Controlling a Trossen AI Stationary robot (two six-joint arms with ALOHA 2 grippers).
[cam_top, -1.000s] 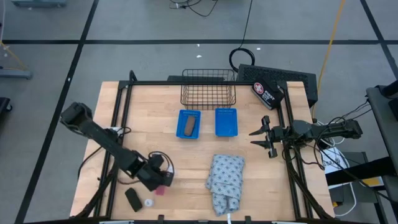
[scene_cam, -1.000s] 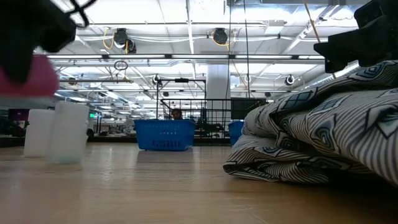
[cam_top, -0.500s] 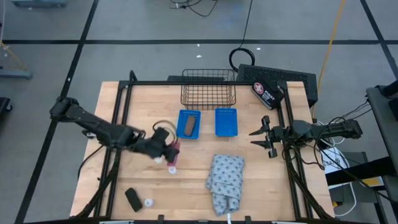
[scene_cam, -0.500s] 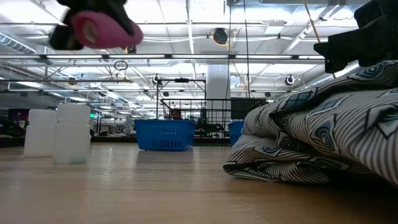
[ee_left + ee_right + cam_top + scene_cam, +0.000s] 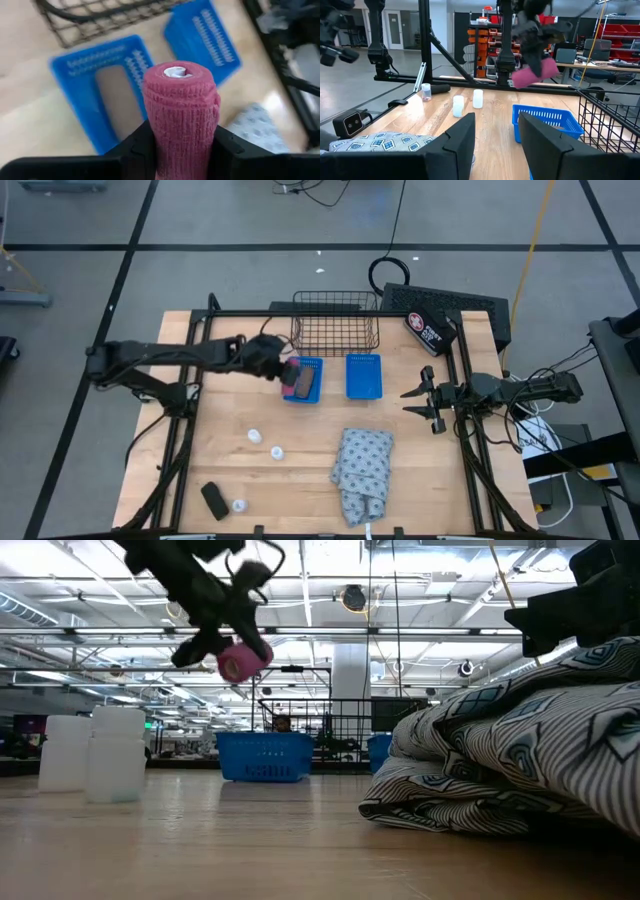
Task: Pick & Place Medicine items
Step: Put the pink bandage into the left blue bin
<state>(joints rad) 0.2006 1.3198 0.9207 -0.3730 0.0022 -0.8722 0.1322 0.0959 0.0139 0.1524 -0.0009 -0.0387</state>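
High view. Landmark: the left blue tray (image 5: 303,379). The left gripper (image 5: 285,371) is over this tray's left edge, clamped on the pink roll (image 5: 290,375). A brown piece (image 5: 302,384) already lies inside the tray. The second blue tray (image 5: 364,375) sits just to its right, the wire basket (image 5: 335,320) just behind it. Three white bottles (image 5: 254,436) and the black piece (image 5: 213,500) lie well in front of the tray, towards the table's front-left corner. The right gripper (image 5: 428,402) waits well to the tray's right, near the table edge, fingers spread and empty. The patterned cloth (image 5: 361,470) lies in front of the second tray.

Low view. The pink roll (image 5: 241,661) hangs in the air above the left half of the left blue tray (image 5: 266,756).

Left wrist view. Both fingers press the lower sides of the pink roll (image 5: 182,115); its free end points at the left blue tray (image 5: 100,90). The woven wrap looks soft, light and high-friction: judged unlikely to slip and tolerant of a short drop. Grip at mid-body, across the diameter, with moderate force.

Right wrist view. The roll (image 5: 535,74) shows above the tray (image 5: 548,123).
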